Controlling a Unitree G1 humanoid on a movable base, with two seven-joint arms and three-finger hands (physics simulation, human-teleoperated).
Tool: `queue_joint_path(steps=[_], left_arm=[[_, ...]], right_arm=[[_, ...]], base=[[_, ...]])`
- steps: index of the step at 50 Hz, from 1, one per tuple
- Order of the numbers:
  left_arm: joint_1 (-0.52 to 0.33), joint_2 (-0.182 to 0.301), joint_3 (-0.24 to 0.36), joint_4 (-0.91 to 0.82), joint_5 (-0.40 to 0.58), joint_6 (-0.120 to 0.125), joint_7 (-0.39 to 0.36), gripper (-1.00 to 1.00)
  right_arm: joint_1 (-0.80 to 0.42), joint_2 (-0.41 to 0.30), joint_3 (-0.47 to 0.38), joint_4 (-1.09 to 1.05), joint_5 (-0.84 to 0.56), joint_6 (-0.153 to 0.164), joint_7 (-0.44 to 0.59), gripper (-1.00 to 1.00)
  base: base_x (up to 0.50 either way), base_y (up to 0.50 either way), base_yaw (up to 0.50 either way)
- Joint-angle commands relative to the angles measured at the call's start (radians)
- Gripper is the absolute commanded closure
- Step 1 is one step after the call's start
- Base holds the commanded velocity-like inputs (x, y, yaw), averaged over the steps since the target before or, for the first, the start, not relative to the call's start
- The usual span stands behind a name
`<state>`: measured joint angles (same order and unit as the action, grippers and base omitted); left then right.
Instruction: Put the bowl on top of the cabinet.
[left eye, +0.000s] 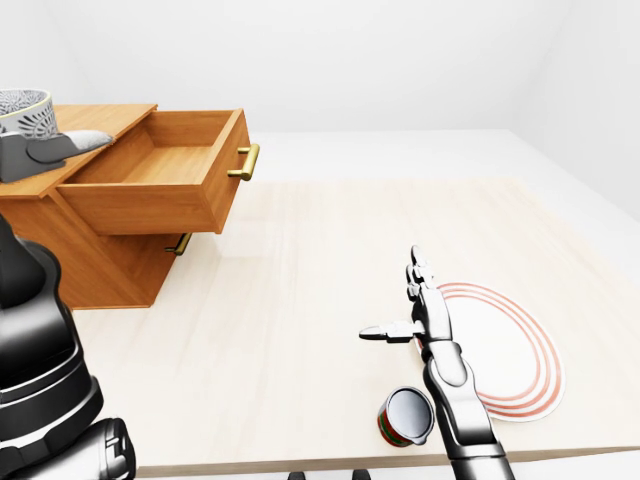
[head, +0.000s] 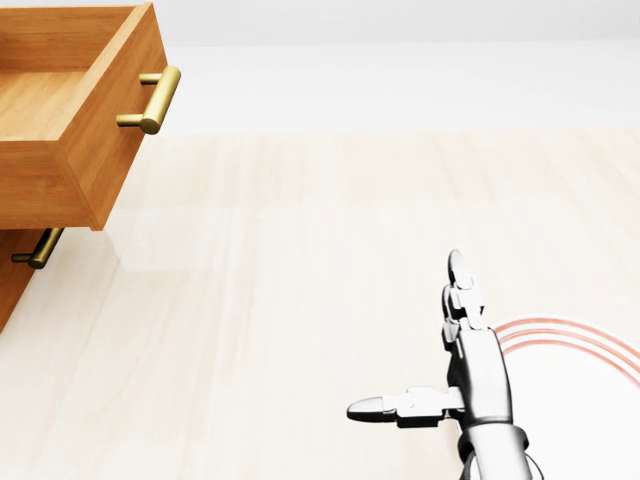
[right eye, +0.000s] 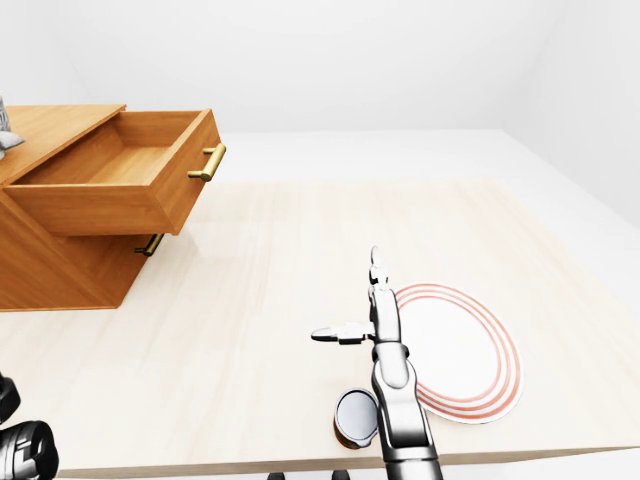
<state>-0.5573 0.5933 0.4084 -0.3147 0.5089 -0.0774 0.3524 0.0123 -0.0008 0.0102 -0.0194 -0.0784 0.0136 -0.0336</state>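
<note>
The bowl sits up on the cabinet top, at the far left of the left-eye view, upright with its patterned rim facing up; being round, it shows no long axis. The left hand lies just below it on the cabinet top, grey fingers stretched toward the right. Whether they touch the bowl I cannot tell, nor how far that hand is spread. The left arm's black bulk fills the lower left corner of that view.

The top drawer stands pulled out, its brass handle to the right, and a second handle shows below it.

Over on the table, the right hand reaches up from the bottom edge, flat and wide open, two fingers pointing up the view and the thumb out to the left. It holds nothing. It hangs over the left edge of the plate with red rings. A can stands upright just beside the forearm, near the table's bottom edge.
</note>
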Motion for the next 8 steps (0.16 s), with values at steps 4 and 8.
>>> queue_joint_path(steps=[4, 8], left_arm=[[0.093, -0.095, 0.011, -0.238, -0.012, -0.01, -0.069, -1.0], [0.121, -0.124, -0.001, -0.243, 0.007, -0.01, -0.064, -1.0]], right_arm=[[0.004, -0.001, -0.002, -0.013, 0.002, 0.007, 0.001, -1.0], [0.004, 0.0, 0.001, -0.012, -0.001, 0.008, 0.0, -1.0]], base=[[0.0, 0.0, 0.0], [0.0, 0.0, 0.0]])
